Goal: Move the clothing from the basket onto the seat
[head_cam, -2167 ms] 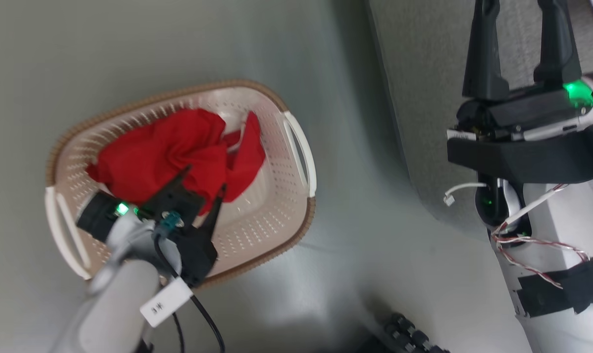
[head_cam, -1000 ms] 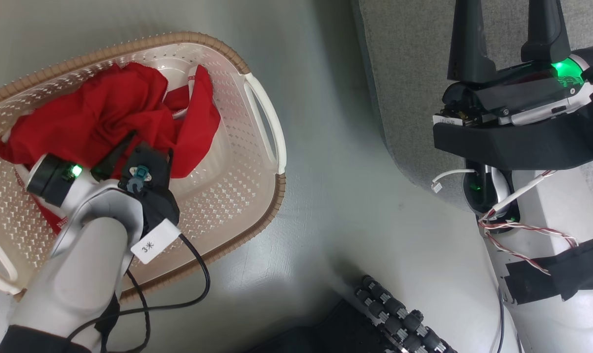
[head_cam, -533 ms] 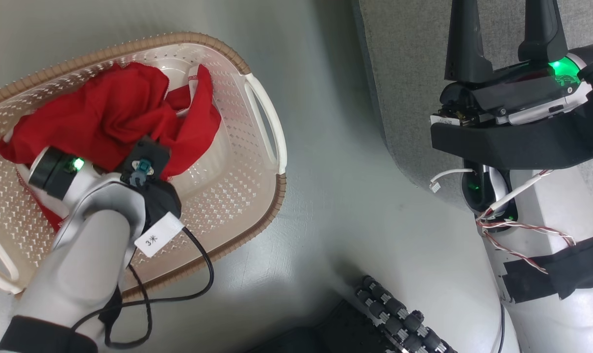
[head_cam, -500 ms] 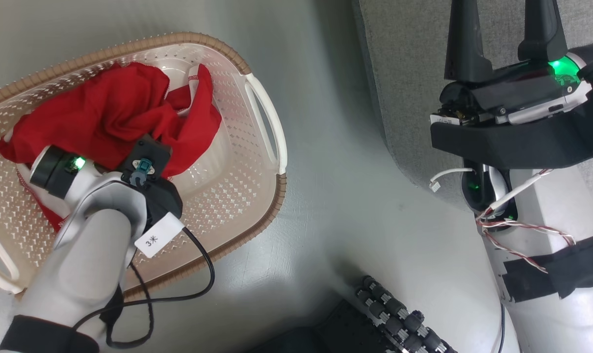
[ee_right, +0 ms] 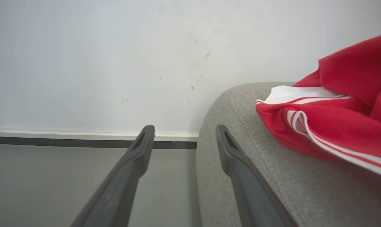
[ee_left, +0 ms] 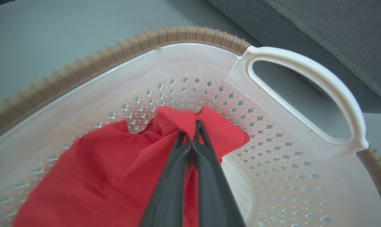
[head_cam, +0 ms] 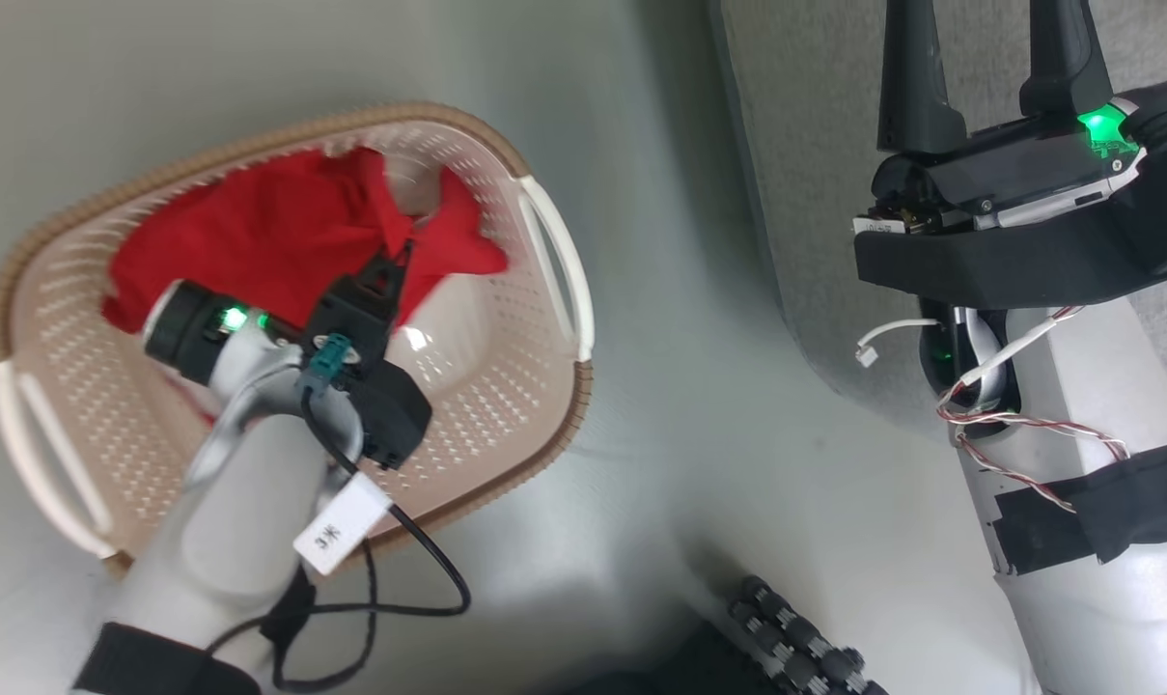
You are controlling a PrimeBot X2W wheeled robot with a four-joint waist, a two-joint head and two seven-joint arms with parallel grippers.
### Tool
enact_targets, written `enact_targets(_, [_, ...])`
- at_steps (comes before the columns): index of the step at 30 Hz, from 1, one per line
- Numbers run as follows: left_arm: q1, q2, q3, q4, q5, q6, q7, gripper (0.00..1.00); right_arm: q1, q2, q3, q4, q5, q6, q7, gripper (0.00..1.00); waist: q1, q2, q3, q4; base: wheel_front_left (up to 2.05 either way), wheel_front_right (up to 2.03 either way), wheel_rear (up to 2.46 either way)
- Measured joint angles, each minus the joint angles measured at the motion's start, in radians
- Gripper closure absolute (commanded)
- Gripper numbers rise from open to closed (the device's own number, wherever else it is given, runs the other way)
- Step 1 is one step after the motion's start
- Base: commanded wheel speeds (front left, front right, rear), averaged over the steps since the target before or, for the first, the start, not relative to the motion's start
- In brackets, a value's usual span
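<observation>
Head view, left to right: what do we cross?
Basket's left handle → clothing → basket's right handle → floor → seat → right hand, open. Left hand left out: it overlaps the clothing.

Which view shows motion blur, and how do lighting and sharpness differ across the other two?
Head view: the basket and left end effector are smeared by motion blur, with pale sheen on the floor. Left wrist view: sharp, evenly lit clothing. Right wrist view: flat, even light on the wall.
</observation>
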Motion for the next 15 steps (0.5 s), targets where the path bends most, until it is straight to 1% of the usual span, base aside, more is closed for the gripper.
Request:
enact_targets(5, [0.027,-0.031,-0.027,-0.024,-0.003,-0.018,-0.012,1.00,0.013,-0.023,-0.015,0.036,-0.019,0.005,0.000,0.00,0.0000,0.0000,-0.054,0.034,0.00,0.00,0.00])
enact_targets(8, [0.033,-0.036,-0.033,-0.044,-0.003,-0.019,-0.019,1.00,0.032,-0.037,-0.021,0.055,-0.027,0.012,0.000,0.00,-0.0001,0.0000,-0.092,0.057,0.00,0.00,0.00])
enact_targets(15, [0.039,-0.041,-0.042,-0.091,-0.017,-0.039,-0.027,1.00,0.071,-0.045,-0.032,0.088,-0.034,0.013,0.000,0.00,-0.0001,0.0000,-0.186,0.111,0.00,0.00,0.00])
